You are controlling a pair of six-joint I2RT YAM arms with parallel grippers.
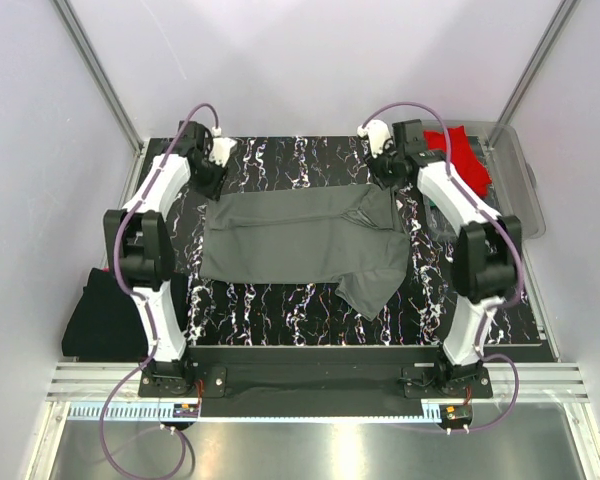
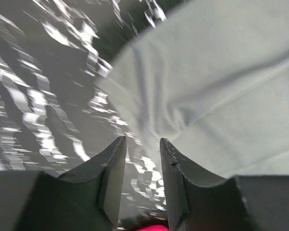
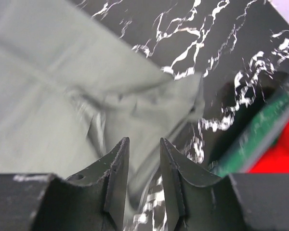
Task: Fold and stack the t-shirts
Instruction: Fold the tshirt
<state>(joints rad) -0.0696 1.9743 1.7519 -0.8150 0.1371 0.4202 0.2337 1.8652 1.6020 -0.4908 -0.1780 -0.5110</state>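
Observation:
A dark grey t-shirt (image 1: 300,240) lies spread on the black marbled table (image 1: 280,165), a sleeve hanging toward the front right. My left gripper (image 1: 210,178) is open and empty just behind the shirt's far left corner; in the left wrist view (image 2: 142,140) the grey cloth (image 2: 221,72) lies ahead and right of the fingertips. My right gripper (image 1: 385,178) is open and empty above the shirt's far right corner; the right wrist view (image 3: 143,140) shows rumpled grey cloth (image 3: 86,86) under it. A red shirt (image 1: 460,152) and a green shirt (image 1: 438,208) sit at the right. A black shirt (image 1: 105,315) lies at the left.
A clear plastic tub (image 1: 515,175) stands at the far right edge with the red shirt in it. The tub's green and red contents show at the right edge of the right wrist view (image 3: 274,144). Aluminium frame posts rise at both back corners.

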